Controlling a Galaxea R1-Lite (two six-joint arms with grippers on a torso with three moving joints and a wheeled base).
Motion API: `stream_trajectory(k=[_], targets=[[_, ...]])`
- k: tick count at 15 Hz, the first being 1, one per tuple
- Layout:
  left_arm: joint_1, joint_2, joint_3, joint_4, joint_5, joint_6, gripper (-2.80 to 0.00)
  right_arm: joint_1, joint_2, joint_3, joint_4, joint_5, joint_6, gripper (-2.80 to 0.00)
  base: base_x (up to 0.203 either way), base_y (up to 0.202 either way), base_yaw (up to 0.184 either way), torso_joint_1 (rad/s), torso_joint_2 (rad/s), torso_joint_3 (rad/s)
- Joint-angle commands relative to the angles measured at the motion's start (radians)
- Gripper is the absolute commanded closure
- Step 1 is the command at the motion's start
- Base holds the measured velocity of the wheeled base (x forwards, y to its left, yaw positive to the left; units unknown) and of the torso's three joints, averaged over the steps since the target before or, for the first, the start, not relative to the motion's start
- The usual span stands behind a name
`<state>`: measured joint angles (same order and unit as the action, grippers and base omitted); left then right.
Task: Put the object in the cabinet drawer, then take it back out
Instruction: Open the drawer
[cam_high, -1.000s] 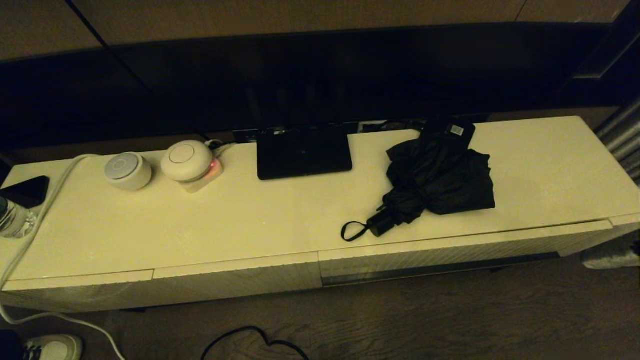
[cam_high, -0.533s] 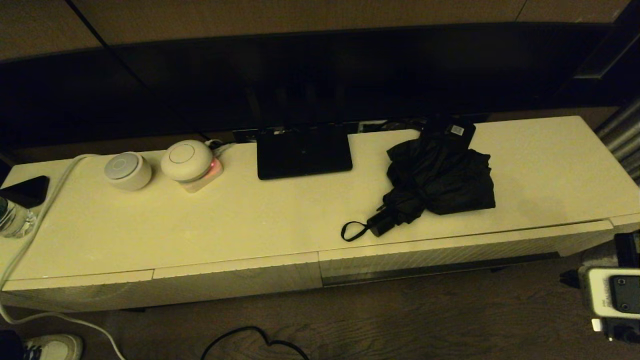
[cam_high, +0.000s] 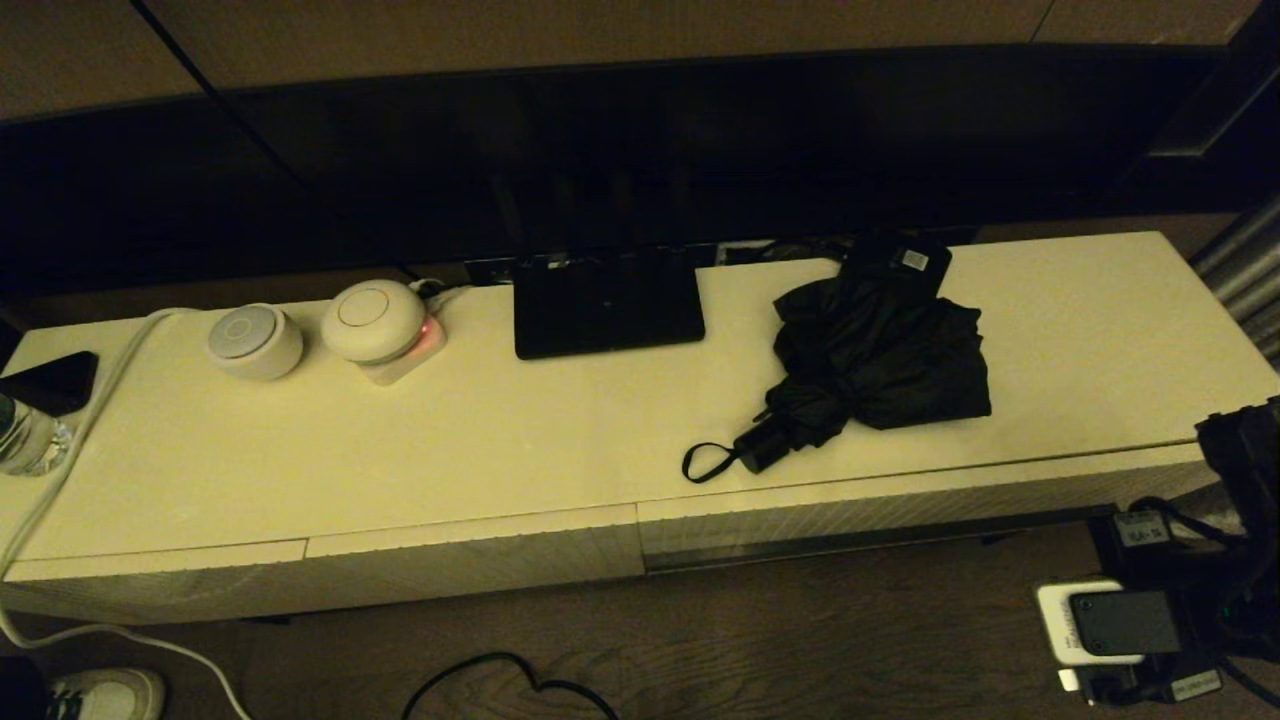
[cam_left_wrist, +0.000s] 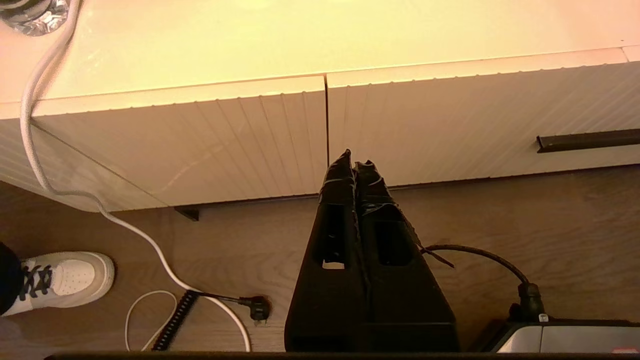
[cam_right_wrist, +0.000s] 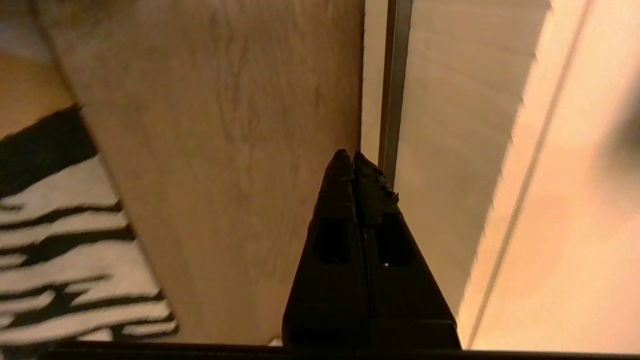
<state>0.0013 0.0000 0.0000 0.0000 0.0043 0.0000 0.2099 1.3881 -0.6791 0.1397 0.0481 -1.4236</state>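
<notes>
While the black folding umbrella (cam_high: 880, 365) lies on the cream cabinet top, its wide ribbed drawer (cam_high: 900, 505) below is closed. Your right gripper (cam_right_wrist: 352, 157), empty and closed, sits near the drawer's dark handle bar (cam_high: 880, 540); opening comes next, I judge. Left gripper (cam_left_wrist: 352, 160) is parked, closed.

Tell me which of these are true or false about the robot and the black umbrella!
1. The umbrella lies on top of the cabinet. True.
2. The drawer already has the umbrella inside. False: it is shut, with the umbrella lying above it.
3. The right tool is shut and empty. True.
4. The right tool is squeezing the umbrella's handle. False: it is low beside the cabinet's right end, touching nothing.
5. The left tool is shut, down in front of the cabinet. True.
</notes>
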Motion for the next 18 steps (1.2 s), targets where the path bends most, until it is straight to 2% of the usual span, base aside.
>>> stream_trajectory(k=[1,8,14,15,18], targets=[[0.0,0.0,0.003,0.0,-0.001,0.0,0.0,0.019,0.07,0.072,-0.129,-0.004,-0.005,0.0,0.0,0.0,0.0,0.0,0.0,0.0],[0.0,0.0,0.003,0.0,0.0,0.0,0.0,0.023,0.141,0.154,-0.285,0.002,-0.001,0.0,0.0,0.0,0.0,0.0,0.0,0.0],[0.0,0.0,0.003,0.0,0.0,0.0,0.0,0.086,0.205,0.259,-0.472,-0.008,-0.004,0.0,0.0,0.0,0.0,0.0,0.0,0.0],[0.0,0.0,0.003,0.0,0.0,0.0,0.0,0.087,0.215,0.27,-0.499,-0.007,-0.004,-2.74,0.0,0.0,0.0,0.0,0.0,0.0],[0.0,0.0,0.003,0.0,0.0,0.0,0.0,0.088,0.235,0.305,-0.537,-0.013,-0.009,-2.8,0.0,0.0,0.0,0.0,0.0,0.0]])
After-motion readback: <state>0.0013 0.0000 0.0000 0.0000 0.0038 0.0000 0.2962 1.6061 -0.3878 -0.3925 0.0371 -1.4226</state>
